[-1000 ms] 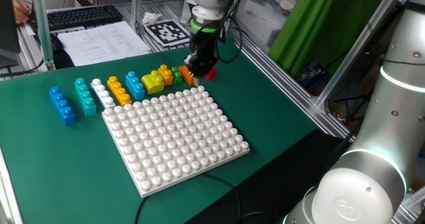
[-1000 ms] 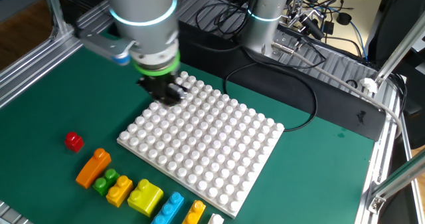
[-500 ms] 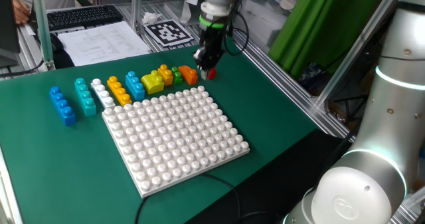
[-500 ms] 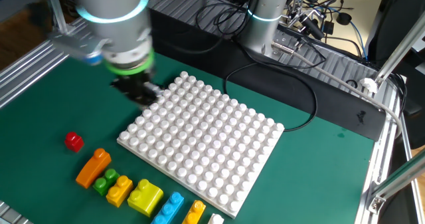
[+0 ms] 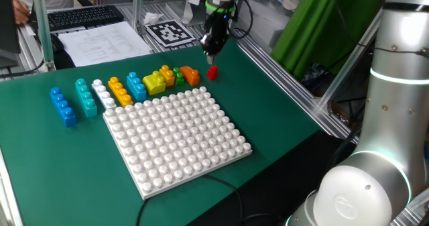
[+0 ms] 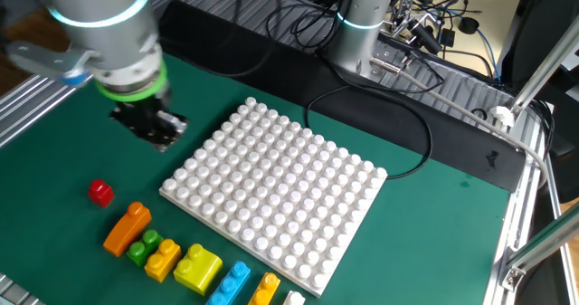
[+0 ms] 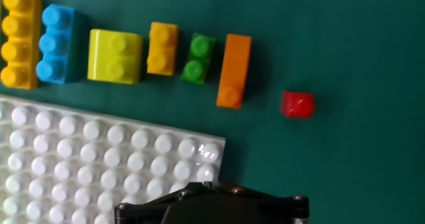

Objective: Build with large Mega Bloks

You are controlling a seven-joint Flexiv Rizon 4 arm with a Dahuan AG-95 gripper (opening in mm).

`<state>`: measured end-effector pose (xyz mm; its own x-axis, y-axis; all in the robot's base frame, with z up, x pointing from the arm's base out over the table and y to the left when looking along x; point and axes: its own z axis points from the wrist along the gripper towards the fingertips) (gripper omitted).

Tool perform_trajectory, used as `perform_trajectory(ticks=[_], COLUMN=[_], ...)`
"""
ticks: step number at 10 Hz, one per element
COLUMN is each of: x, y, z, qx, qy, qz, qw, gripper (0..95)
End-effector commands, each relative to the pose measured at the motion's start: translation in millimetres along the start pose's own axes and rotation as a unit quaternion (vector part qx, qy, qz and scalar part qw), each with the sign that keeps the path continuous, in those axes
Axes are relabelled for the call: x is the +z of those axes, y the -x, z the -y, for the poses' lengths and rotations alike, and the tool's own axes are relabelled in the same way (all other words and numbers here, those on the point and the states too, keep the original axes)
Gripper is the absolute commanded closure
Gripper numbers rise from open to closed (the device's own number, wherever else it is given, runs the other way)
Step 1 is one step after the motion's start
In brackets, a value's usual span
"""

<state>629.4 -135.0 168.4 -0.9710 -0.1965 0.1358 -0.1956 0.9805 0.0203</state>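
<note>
From one fixed view, I see the pincer (image 5: 210,49) above the red block (image 5: 212,72), apart from it. From the other fixed view, bricks line the counter (image 6: 54,223) beside the baseplate (image 6: 280,196). Hand view: I cannot tell the pincer's state.

- The studded plate (image 5: 175,142) lies flat in the middle of the desk (image 5: 40,165), one corner towards the near edge.
- A row of bricks (image 5: 120,92) runs along the plate's far side, just beside it, each brick lying crosswise to the row.
- The row's left end reaches past the plate's left corner.
- A single-stud brick (image 5: 212,72) sits alone past the row's right end, nearest the desk's far right edge.
- A printed tag (image 5: 167,31) lies at the far edge, behind the row.
</note>
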Motion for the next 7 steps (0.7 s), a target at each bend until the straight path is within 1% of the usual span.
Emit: perform_trajectory(ticks=[1,2,3,4,5,6,7], x=[-1.1,1.6,2.3,1.0,0.7,3.8,9.2], y=[14.6,24.0,30.1,31.7,30.0,22.4,14.0], z=[15.8,25.9,34.4,38.6,46.0,55.4,65.0], qx=[-0.007,-0.018,-0.023,-0.024,-0.024,-0.024,-0.024], qy=[0.003,0.001,0.006,0.013,0.016,0.011,0.009], qz=[0.003,0.010,0.011,0.012,0.019,0.031,0.041], qw=[1.0000,0.9998,0.9997,0.9996,0.9994,0.9992,0.9989], gripper=[95.0,95.0,95.0,95.0,95.0,95.0,95.0])
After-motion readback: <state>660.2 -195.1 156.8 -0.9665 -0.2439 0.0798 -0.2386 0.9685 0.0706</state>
